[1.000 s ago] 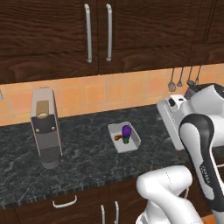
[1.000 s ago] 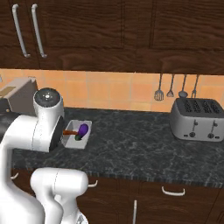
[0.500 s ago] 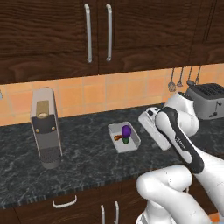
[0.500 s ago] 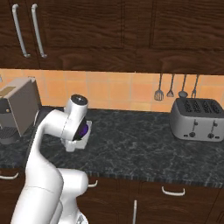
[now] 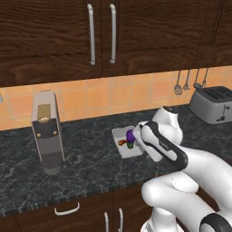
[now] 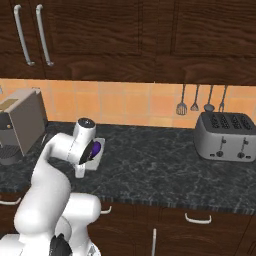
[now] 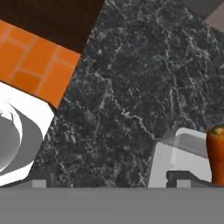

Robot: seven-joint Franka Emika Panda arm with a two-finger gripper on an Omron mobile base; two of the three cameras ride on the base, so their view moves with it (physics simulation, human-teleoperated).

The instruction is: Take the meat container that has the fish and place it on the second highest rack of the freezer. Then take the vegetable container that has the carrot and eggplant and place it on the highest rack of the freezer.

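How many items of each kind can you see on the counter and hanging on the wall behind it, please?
Coffee machine: 1
Toaster: 1
Vegetable container: 1
Eggplant: 1
Carrot: 1
Hanging utensils: 4 in the right base view
Total: 9

We saw our arm (image 5: 181, 181) built of smooth, rounded white segments, with a dark band (image 5: 165, 147) along the forearm and dark joints.
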